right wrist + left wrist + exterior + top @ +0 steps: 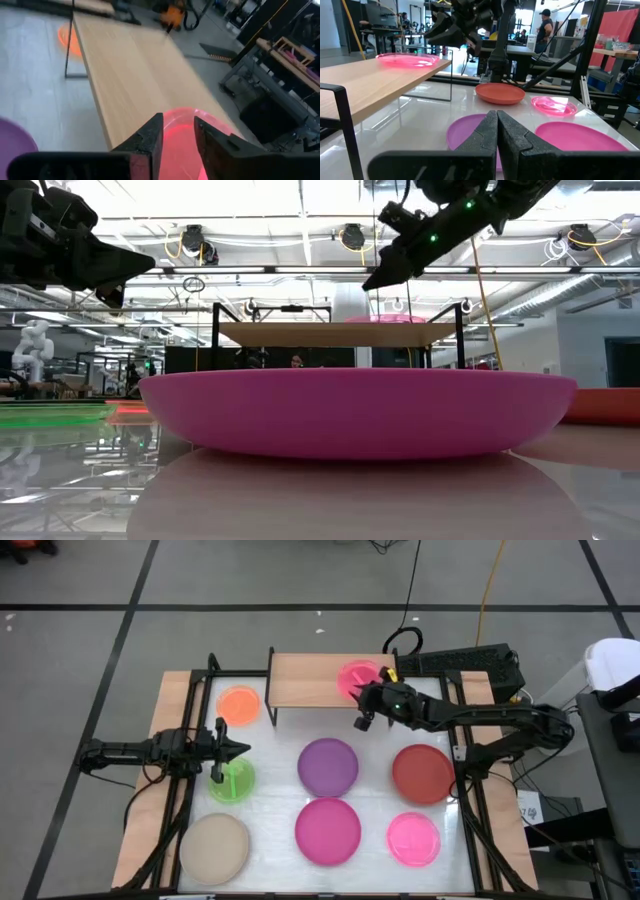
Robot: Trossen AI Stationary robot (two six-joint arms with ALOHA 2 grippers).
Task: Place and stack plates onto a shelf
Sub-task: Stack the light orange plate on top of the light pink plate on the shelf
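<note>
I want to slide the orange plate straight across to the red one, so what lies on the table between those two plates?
The high view shows the purple plate lying between the orange plate and the red plate; the shelf's left black leg also stands in the way, next to the orange plate.

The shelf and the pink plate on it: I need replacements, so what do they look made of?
The shelf: a light board with wood grain, matte, on thin black legs, probably metal. The pink plate: likely plastic, translucent and glossy, with light glowing through it.
</note>
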